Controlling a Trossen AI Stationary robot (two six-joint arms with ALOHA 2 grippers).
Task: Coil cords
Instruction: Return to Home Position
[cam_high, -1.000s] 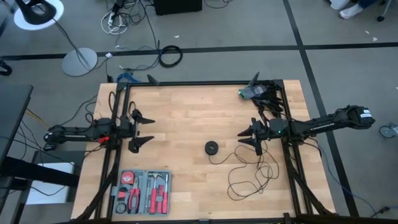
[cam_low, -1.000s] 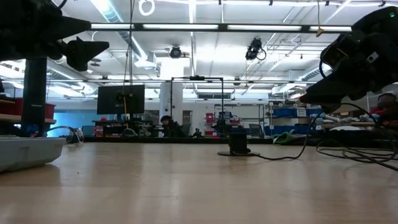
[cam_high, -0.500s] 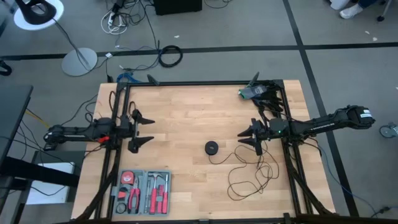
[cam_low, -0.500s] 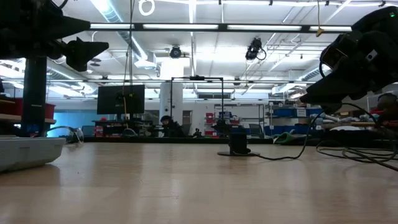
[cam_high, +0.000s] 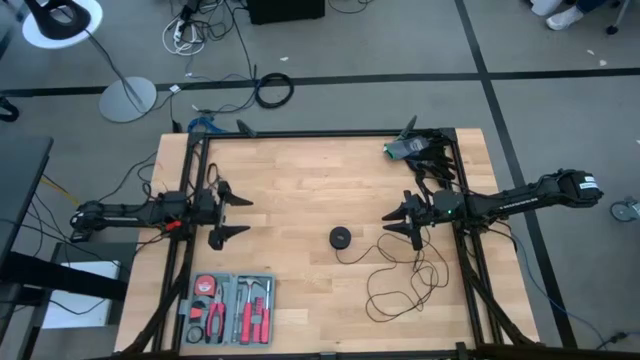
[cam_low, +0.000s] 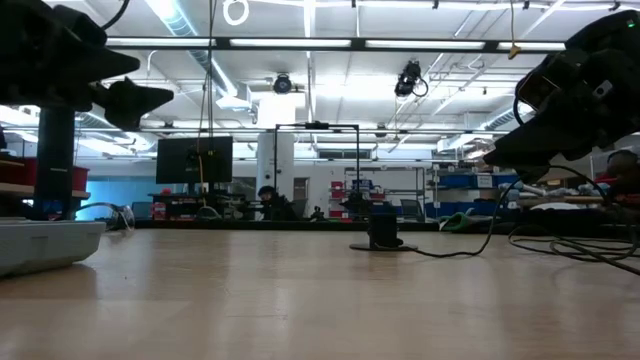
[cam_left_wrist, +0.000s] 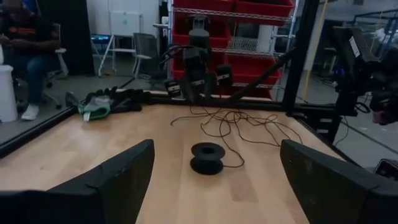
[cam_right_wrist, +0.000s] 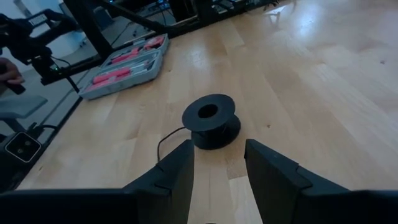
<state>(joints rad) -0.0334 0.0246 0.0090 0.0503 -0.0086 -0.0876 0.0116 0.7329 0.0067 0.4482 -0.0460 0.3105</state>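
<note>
The small round black puck (cam_high: 341, 238) is sitting flat on the wooden worktop (cam_high: 300, 170), with nothing touching it but its own cord. The thin black cord (cam_high: 402, 283) is running out from the puck and lying in loose, uncoiled loops; in the high view these are spreading below and to the right of the puck. The right end effector (cam_high: 396, 222) is hovering near the puck on that same side, raised off the worktop and pointing at the puck, its fingers parted and gripping nothing. The left end effector (cam_high: 236, 215) is waiting well apart from the puck on the opposite side, facing it, fingers spread wide and empty. A grey tool case (cam_high: 228, 308) is lying below and to the left of the puck in the high view. A dark glove with a green patch (cam_high: 408, 149) is resting above and to the right of the puck, by the worktop's corner.
</note>
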